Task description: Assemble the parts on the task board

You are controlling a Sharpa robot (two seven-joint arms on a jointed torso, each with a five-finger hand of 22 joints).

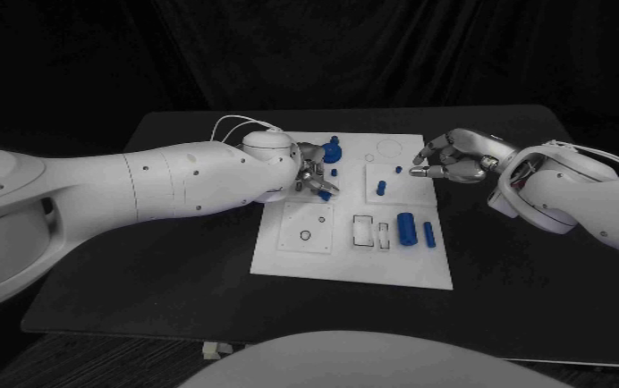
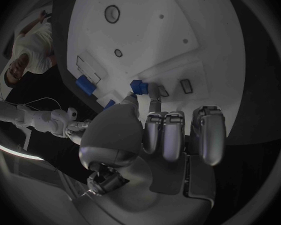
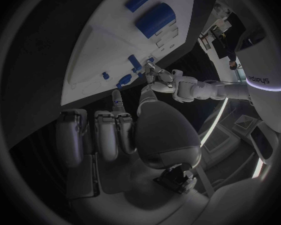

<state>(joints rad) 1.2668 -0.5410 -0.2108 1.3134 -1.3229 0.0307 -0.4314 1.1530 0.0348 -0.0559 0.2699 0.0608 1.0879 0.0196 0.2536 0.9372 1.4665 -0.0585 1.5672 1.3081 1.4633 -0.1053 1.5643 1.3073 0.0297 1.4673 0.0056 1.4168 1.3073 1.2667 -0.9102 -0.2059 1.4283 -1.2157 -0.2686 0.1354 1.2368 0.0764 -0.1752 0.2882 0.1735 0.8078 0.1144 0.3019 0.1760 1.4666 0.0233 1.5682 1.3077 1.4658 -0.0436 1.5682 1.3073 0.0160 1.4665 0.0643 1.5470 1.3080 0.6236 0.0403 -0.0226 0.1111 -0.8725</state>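
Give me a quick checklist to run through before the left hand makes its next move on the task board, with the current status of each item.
1. Left hand over the task board: ok.
2. Small blue part at left fingertips: ok.
3. Firmly gripped: cannot tell.
4. Right hand holding nothing, at the board's edge: ok.
5. Large blue cylinder and thin blue bar lie apart from both hands: ok.
6. Target slot for the part: cannot tell.

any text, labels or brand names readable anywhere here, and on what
"sharpa", small but legible, on the robot's white body in the right wrist view.
The task board carries only outlined shapes; no words or numbers can be read on it.
No writing can be read on the left hand, the right hand or the blue parts.
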